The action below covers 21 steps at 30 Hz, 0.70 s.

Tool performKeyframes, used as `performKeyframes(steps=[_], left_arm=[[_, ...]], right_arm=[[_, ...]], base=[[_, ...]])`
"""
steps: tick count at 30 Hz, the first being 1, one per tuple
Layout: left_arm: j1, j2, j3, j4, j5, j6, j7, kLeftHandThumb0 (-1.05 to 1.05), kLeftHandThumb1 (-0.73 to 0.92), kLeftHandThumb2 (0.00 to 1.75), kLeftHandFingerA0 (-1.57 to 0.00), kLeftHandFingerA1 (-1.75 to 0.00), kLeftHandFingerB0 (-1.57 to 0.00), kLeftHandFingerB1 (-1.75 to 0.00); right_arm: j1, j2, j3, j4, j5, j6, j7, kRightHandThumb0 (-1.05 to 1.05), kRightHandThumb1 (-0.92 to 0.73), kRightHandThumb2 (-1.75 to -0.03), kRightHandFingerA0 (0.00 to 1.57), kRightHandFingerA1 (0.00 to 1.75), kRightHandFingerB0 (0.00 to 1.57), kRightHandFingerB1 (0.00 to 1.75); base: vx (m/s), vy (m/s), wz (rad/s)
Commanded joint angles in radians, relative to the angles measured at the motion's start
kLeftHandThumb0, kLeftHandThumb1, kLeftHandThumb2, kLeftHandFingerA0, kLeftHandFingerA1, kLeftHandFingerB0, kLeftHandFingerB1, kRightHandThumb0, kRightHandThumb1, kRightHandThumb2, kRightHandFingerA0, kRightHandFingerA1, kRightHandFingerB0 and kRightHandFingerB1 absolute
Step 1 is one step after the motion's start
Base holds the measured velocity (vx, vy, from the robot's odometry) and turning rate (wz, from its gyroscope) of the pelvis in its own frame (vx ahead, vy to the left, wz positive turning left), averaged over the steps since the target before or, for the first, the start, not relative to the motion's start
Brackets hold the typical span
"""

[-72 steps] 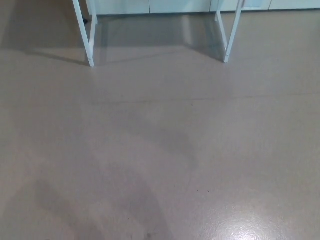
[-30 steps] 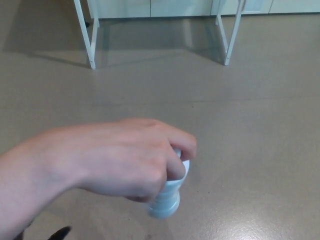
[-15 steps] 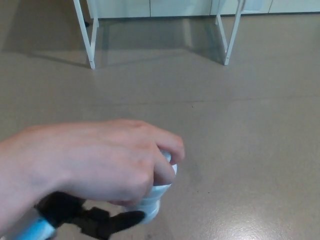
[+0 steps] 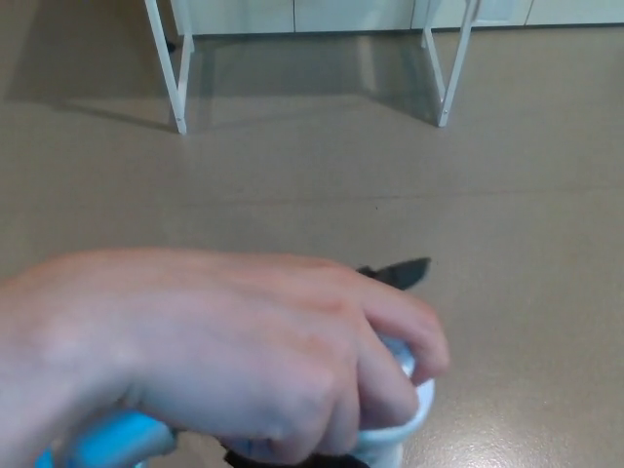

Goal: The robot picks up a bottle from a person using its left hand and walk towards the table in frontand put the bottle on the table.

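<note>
A person's hand fills the lower left of the head view and grips a pale, ribbed bottle from above. Only the bottle's lower right part shows under the person's knuckles. My left arm, light blue, comes in at the bottom left beneath that hand. A black tip of my left hand pokes out just beyond the person's knuckles, and more black shows at the bottom edge beside the bottle. The person's hand hides the rest of my left hand and its grip.
Two white table legs stand on the beige floor at the top of the view. A pale wall or cabinet base runs behind them.
The person's hand and bottle have shifted right and lower in the picture. My left arm has risen from the bottom left under it, and a black tip now shows past the knuckles.
</note>
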Motion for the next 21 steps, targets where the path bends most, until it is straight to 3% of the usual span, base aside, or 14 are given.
performKeyframes(steps=[1,2,3,4,5,6,7,8,14,21], left_arm=[[-0.022,-0.027,-0.065,-0.029,0.133,0.166,0.055,-0.32,0.75,0.66,-0.73,-0.56,-0.22,-0.30],[-0.028,-0.051,-0.070,-0.002,0.144,0.163,0.079,-0.16,0.91,0.67,-0.98,-0.93,-0.68,-0.41],[-0.031,-0.063,-0.073,0.008,0.151,0.165,0.090,-0.16,0.91,0.67,-0.98,-0.93,-0.68,-0.41],[-0.031,-0.081,-0.080,0.031,0.173,0.160,0.115,-0.09,0.91,0.68,-1.02,-1.21,-0.90,-0.51],[-0.030,-0.087,-0.082,0.037,0.180,0.159,0.122,-0.09,0.91,0.68,-1.02,-1.21,-0.90,-0.51],[-0.030,-0.097,-0.086,0.047,0.196,0.158,0.137,-0.10,0.88,0.71,-0.93,-1.39,-0.91,-0.64],[-0.029,-0.103,-0.087,0.051,0.207,0.158,0.146,-0.10,0.88,0.71,-0.93,-1.39,-0.91,-0.64],[-0.018,-0.131,-0.096,0.078,0.237,0.155,0.188,-0.11,0.90,0.68,-0.73,-1.61,-0.79,-1.01],[0.008,-0.147,-0.097,0.123,0.265,0.112,0.204,-0.16,0.90,0.68,-0.71,-1.63,-0.75,-1.10],[0.024,-0.138,-0.081,0.099,0.263,0.099,0.191,-0.15,0.88,0.71,-0.69,-1.61,-0.75,-1.06]], right_arm=[[0.003,0.001,0.003,0.008,-0.001,0.001,0.017,-0.40,-0.68,-0.60,0.63,0.47,0.46,0.39],[-0.002,0.005,0.001,0.016,0.001,0.005,0.016,-0.40,-0.68,-0.60,0.62,0.45,0.48,0.39],[-0.004,0.007,-0.001,0.020,0.002,0.006,0.016,-0.40,-0.68,-0.60,0.62,0.45,0.48,0.39],[-0.007,0.008,0.000,0.020,0.002,0.005,0.017,-0.39,-0.70,-0.61,0.62,0.45,0.49,0.39],[-0.007,0.008,0.000,0.021,0.001,0.005,0.018,-0.39,-0.70,-0.61,0.62,0.45,0.49,0.39],[-0.010,0.007,0.000,0.021,0.001,0.004,0.020,-0.40,-0.70,-0.61,0.61,0.45,0.50,0.40],[-0.011,0.007,0.001,0.021,0.000,0.003,0.021,-0.40,-0.70,-0.61,0.61,0.45,0.50,0.40],[-0.012,0.005,0.002,0.015,0.000,-0.003,0.027,-0.40,-0.70,-0.61,0.61,0.45,0.50,0.40],[-0.025,-0.002,-0.003,0.017,0.004,0.001,0.049,-0.41,-0.69,-0.60,0.64,0.48,0.56,0.43],[-0.042,-0.009,0.038,0.004,-0.025,0.019,0.040,-0.38,-0.70,-0.61,0.64,0.46,0.56,0.42]], base=[[0.00,0.000,0.00],[0.00,0.000,0.00],[0.00,0.000,0.00],[0.00,0.000,0.00],[0.00,0.000,0.00],[0.00,0.000,0.00],[0.00,0.000,0.00],[0.00,0.000,0.00],[0.00,0.000,0.00],[0.00,0.000,0.00]])
